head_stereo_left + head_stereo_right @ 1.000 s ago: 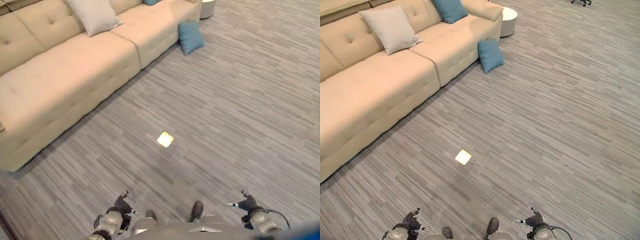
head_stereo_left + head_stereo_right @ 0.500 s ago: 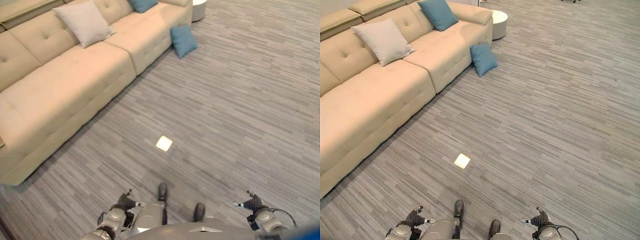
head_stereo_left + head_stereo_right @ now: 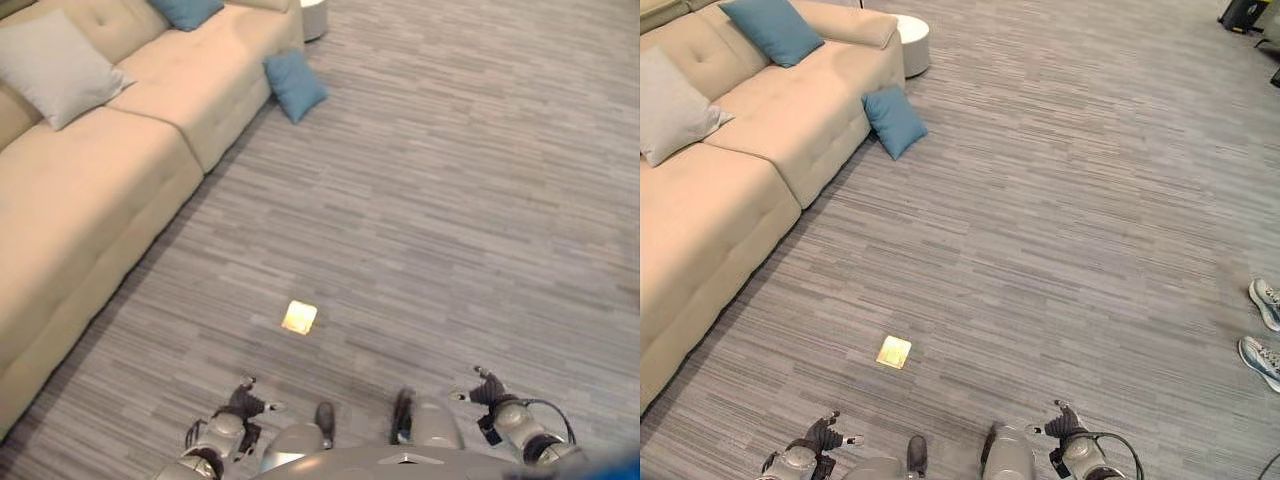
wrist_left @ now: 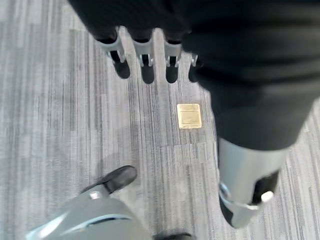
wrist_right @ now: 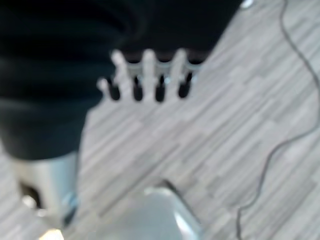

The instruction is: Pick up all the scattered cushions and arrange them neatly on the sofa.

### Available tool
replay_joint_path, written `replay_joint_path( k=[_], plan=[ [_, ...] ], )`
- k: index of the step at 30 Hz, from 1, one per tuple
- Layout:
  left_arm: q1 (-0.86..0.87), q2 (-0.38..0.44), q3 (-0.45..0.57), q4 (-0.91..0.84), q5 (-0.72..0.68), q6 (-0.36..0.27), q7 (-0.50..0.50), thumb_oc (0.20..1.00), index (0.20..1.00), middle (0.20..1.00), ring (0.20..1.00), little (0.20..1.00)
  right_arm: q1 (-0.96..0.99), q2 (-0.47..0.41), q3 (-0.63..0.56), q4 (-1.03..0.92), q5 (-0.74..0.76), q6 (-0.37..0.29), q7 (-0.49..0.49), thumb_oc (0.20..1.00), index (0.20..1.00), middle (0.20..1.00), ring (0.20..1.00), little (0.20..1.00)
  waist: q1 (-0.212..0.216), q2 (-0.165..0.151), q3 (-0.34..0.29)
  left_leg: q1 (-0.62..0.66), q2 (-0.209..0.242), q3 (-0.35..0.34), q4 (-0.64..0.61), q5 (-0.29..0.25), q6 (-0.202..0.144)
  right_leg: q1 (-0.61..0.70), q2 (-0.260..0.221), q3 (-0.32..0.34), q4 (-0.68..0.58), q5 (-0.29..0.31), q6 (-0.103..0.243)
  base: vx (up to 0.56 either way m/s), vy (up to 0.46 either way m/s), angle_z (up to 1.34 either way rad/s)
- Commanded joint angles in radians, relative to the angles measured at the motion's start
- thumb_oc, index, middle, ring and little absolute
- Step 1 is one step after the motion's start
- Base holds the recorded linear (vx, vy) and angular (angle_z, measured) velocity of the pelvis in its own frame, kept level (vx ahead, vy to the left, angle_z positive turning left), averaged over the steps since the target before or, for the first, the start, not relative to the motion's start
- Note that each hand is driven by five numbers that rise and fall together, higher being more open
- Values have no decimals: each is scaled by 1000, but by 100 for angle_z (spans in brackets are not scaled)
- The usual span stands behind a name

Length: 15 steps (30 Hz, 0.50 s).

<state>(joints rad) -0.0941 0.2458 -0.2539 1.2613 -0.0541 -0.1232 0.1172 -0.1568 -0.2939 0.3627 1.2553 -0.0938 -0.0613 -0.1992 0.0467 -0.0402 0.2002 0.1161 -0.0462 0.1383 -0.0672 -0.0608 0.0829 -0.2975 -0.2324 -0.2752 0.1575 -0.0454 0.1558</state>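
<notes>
I have the long beige sofa [image 3: 750,170] running up the left side of the grey striped floor [image 3: 1060,220], and it is the biggest thing in front of me. On its seat a pale grey cushion [image 3: 670,105] leans against the backrest, and farther along a blue cushion [image 3: 772,30] does the same near the far armrest. The one still out of place is the smaller blue cushion on the floor [image 3: 894,120], far from me and propped against the sofa's front, close to a low white round table [image 3: 910,42] beyond the armrest. I judge that cushion to be light, soft and squashy, with a cloth cover that gives good grip; it will sag and fold if pinched at a corner, so I would take it by the middle of its upper edge or clasp it from both sides with the two hands. At the right edge of the floor a person's pale shoes [image 3: 1265,335] show, well apart from everything. Near me a small yellowish square plate [image 3: 894,351] lies flat in the floor. My left hand [image 4: 145,52] hangs low at the near left with its fingers straight and relaxed, holding nothing; my right hand [image 5: 147,75] hangs at the near right likewise, fingers straight and empty.
</notes>
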Motion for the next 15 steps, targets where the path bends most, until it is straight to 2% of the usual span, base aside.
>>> replay_joint_path(
  k=[1, 2, 3, 4, 5, 6, 7, 8, 9, 11, 12, 13, 14, 15],
  plan=[
    [-20, -5, -7, 17, 19, -22, 15, 1000, 1000, 1000, 1000, 1000, -24, -76, -3, 0, -14, 0, -7, 1000, 1000, 1000, 1000, 1000, -16, 19, 20, 25, 36, -113, 82, -131, -48, 90, 70, 67, -69, 62, -4, 410, -238, 13],
    [-23, -6, -15, 18, 30, -23, 14, 1000, 1000, 1000, 1000, 1000, -16, -75, -7, 3, -7, -2, -7, 1000, 1000, 1000, 1000, 1000, -23, 10, 13, 37, 31, -131, 86, -147, -49, 103, 89, 112, -74, 63, -8, 379, -255, 32],
    [-11, -12, -14, 23, 34, -25, 16, 1000, 1000, 1000, 1000, 1000, 5, -73, -8, 8, -4, -2, -2, 1000, 1000, 1000, 1000, 1000, -26, 5, -9, 58, 45, -136, 111, -169, -62, 124, 95, 114, -71, 71, -27, 385, -256, 46],
    [-10, -12, -14, 22, 34, -25, 16, 1000, 1000, 1000, 1000, 1000, 5, -73, -8, 8, -4, -2, -2, 1000, 1000, 1000, 1000, 1000, -28, 5, -9, 58, 46, -138, 112, -170, -63, 125, 96, 112, -71, 70, -27, 384, -283, 56],
    [-7, -17, -16, 24, 31, -26, 18, 1000, 1000, 1000, 1000, 1000, 11, -74, -9, 7, -3, -5, -3, 1000, 1000, 1000, 1000, 1000, -33, 9, -15, 47, 61, -143, 164, -156, -81, 142, 103, 105, -75, 64, -38, 211, -235, 67],
    [-8, -22, -20, 23, 26, -23, 13, 1000, 1000, 1000, 1000, 1000, 17, -74, -12, 7, 3, -9, -2, 1000, 1000, 1000, 1000, 1000, -36, 9, -12, 5, 76, -142, 289, -121, -98, 165, 112, 103, -75, 52, -58, 292, -512, 63],
    [-15, -31, -33, 11, 23, -21, 7, 1000, 1000, 1000, 1000, 1000, 22, -77, -14, 1, 17, -13, -11, 1000, 1000, 1000, 1000, 1000, -34, -4, 20, -137, 125, -97, 585, -36, -119, 222, 111, 77, -86, 23, -99, 229, -551, 47],
    [-18, -31, -33, 4, 19, -16, 12, 1000, 1000, 1000, 1000, 1000, 21, -76, -12, -5, 31, -16, -14, 1000, 1000, 1000, 1000, 1000, -32, -14, 34, -177, 158, -60, 686, -10, -115, 255, 122, 65, -89, 2, -128, 212, -546, 44],
    [-18, -27, -30, -1, 10, -15, 16, 1000, 1000, 1000, 1000, 1000, 22, -76, -16, -6, 43, -15, -12, 1000, 1000, 1000, 1000, 1000, -27, -26, 38, -206, 172, -27, 725, -1, -111, 280, 120, 51, -98, -16, -140, 204, -348, 55],
    [-19, -27, -32, -3, 7, -17, 18, 1000, 1000, 1000, 1000, 1000, 25, -76, -18, -5, 48, -10, -11, 1000, 1000, 1000, 1000, 1000, -20, -29, 43, -248, 177, -4, 751, -11, -109, 306, 123, 39, -107, -29, -144, 192, -173, 19],
    [-12, -29, -31, -2, 1, -20, 19, 1000, 1000, 1000, 1000, 1000, 29, -76, -18, -7, 53, -11, -10, 1000, 1000, 1000, 1000, 1000, 3, -24, 46, -312, 139, 11, 710, -36, -107, 351, 133, 34, -125, -47, -139, 166, -68, -19],
    [-12, -29, -31, -2, 1, -20, 19, 1000, 1000, 1000, 1000, 1000, 29, -76, -18, -7, 53, -11, -10, 1000, 1000, 1000, 1000, 1000, 4, -24, 47, -311, 139, 11, 711, -37, -107, 352, 133, 34, -125, -47, -138, 400, -125, -6],
    [2, -30, -27, 1, 3, -20, 13, 1000, 1000, 1000, 1000, 1000, 31, -78, -17, -9, 54, -13, -11, 1000, 1000, 1000, 1000, 1000, 28, -18, 39, -333, 90, 38, 555, -50, -97, 396, 151, 34, -148, -70, -122, 348, -75, -6],
    [8, -29, -24, 3, 7, -20, 12, 1000, 1000, 1000, 1000, 1000, 33, -79, -17, -10, 53, -15, -12, 1000, 1000, 1000, 1000, 1000, 33, -11, 30, -353, 85, 67, 456, -21, -92, 413, 163, 28, -158, -80, -114, 496, -88, -15]
  ],
)
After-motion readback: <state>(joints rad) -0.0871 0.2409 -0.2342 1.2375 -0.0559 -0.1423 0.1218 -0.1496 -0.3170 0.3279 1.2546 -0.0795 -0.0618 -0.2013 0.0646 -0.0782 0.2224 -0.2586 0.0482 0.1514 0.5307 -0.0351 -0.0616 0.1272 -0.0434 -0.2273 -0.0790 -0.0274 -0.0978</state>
